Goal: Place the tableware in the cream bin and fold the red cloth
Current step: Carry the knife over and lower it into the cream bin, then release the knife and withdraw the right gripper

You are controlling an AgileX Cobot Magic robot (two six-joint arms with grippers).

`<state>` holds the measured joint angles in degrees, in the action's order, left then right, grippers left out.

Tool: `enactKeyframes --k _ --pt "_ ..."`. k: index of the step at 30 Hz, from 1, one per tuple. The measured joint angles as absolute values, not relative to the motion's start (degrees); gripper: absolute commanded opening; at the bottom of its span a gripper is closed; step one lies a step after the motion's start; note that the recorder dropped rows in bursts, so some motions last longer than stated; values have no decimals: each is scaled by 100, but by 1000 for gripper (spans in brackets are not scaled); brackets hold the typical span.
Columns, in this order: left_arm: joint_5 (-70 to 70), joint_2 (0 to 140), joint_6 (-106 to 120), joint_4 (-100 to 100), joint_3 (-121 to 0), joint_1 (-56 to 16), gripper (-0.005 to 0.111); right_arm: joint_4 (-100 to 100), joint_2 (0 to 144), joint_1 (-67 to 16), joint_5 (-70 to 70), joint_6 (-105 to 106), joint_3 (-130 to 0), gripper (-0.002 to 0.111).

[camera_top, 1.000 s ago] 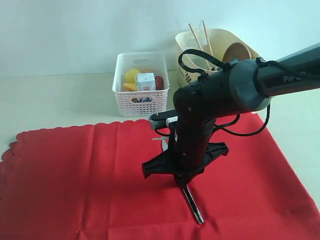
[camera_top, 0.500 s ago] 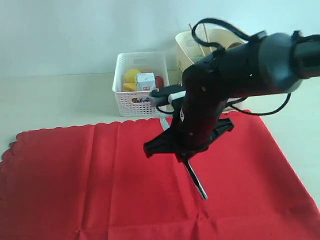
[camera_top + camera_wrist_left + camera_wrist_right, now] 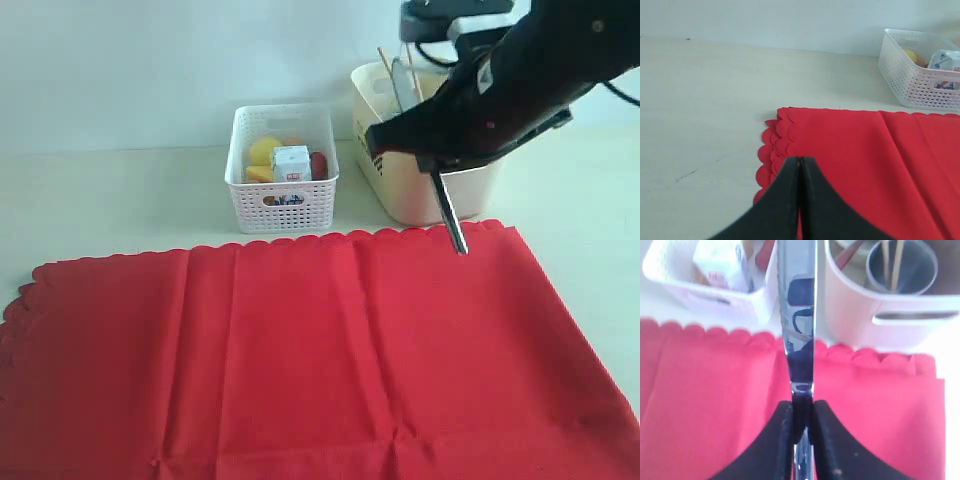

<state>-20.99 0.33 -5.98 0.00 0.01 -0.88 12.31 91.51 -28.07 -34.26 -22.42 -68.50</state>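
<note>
1. Silver table knife [image 3: 449,215]: held up in the air near its middle. Handle hangs down, slightly tilted. In ext. view the handle's end shows in front of the bin's near wall, at the cloth's far scalloped edge. Not in the bin.
2. Right gripper [image 3: 801,416]: black jaws almost together, clamped on the knife w/ the metal filling the narrow gap. Arm is high at upper right of ext. view, in front of the bin.
3. Left gripper [image 3: 800,200]: black jaws pressed fully together, nothing btwn them. Sits over the cloth near a scalloped short edge. Not seen in ext. view.
4. Large cream-yellow plastic bin [image 3: 405,195]: on the table just beyond the cloth's far edge, w/ an oval handle cut-out showing. Holds a steel cup [image 3: 917,267] w/ wooden chopsticks [image 3: 885,257] standing in it. Other contents mostly hidden by the arm.
5. Bright red rectangular cloth w/ scalloped edges [image 3: 300,350]: spread flat and unfolded, w/ light creases. Covers most of the near table.
6. White lattice plastic basket [image 3: 283,205]: near the bin, on its left in ext. view. Holds a small milk carton [image 3: 291,163] and a yellow item [image 3: 263,150].
7. Pale table top [image 3: 700,100]: carries all of the above.
</note>
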Motion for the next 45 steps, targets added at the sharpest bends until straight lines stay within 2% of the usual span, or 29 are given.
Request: enactKeyframes --k 5,13,21,28,32,40,45 --pt "-2099 33 -598 0 1 -88 1 1234 9223 -2239 -2383 -2205 -7059 0" --pt "-2099 33 -598 0 1 -88 1 1244 10136 -1520 -1512 -2116 -8054 0" --pt "-2099 33 -598 0 1 -88 1 1324 11487 -1367 -1257 -1258 -9183 0" --pt "-2099 33 -598 0 1 -88 1 1591 12267 -1281 -1124 -968 -9570 1" --pt "-2099 33 -598 0 1 -88 1 1682 12450 -1186 -1088 -955 -9583 12" --pt "-2099 33 -598 0 1 -88 1 1732 12508 -1121 -1187 -955 -9604 47" --pt "-2099 33 -598 0 1 -88 1 1732 12344 -1121 -1651 -955 -9604 50"
